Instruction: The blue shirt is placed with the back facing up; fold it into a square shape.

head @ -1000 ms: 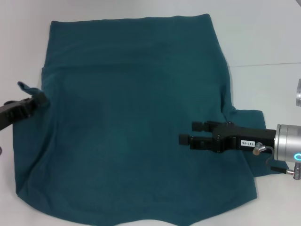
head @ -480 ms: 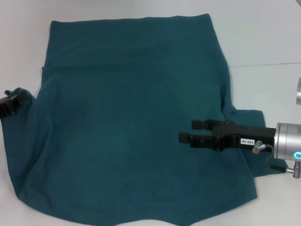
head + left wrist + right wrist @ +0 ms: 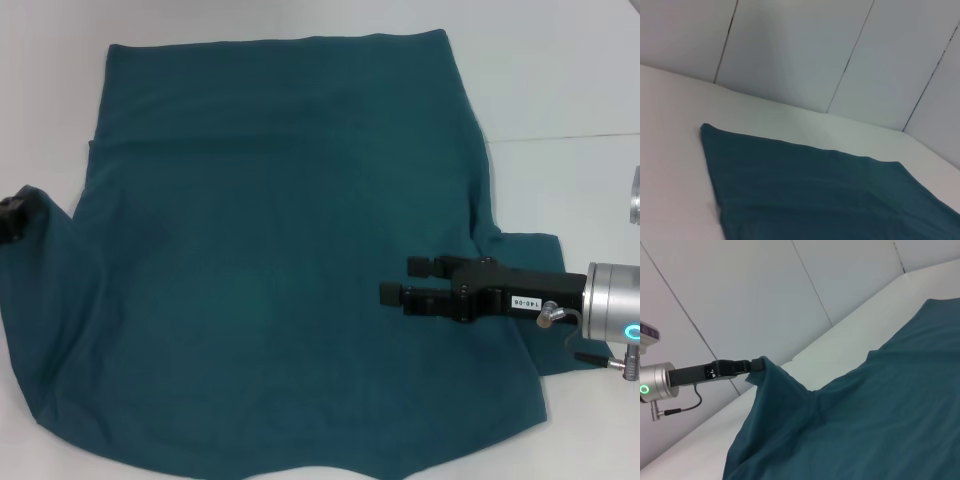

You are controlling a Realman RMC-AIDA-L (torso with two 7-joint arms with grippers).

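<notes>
Two grippers are in view around the blue shirt (image 3: 280,260), which lies spread on the white table (image 3: 560,80) with its plain side up and covers most of the tabletop in the head view. The left gripper (image 3: 14,212) sits at the shirt's left edge, clenched on a bunched corner of the fabric (the sleeve, by the look of it). In the right wrist view the same left gripper (image 3: 756,365) holds that corner raised off the table, so the cloth hangs from it in a peak and slopes down to the rest of the shirt.

The right gripper (image 3: 408,281) hovers over the shirt's right half, pointing toward the shirt's middle, its two black fingers (image 3: 402,296) parted with nothing between them. Its silver wrist (image 3: 612,305) carries a lit green-blue ring and lies beyond the shirt's right edge, beside the right sleeve (image 3: 535,250), which lies flat on the table.

The left wrist view shows one straight edge and corner of the shirt (image 3: 815,195) lying flat, with bare table and pale wall panels (image 3: 790,50) beyond it.
</notes>
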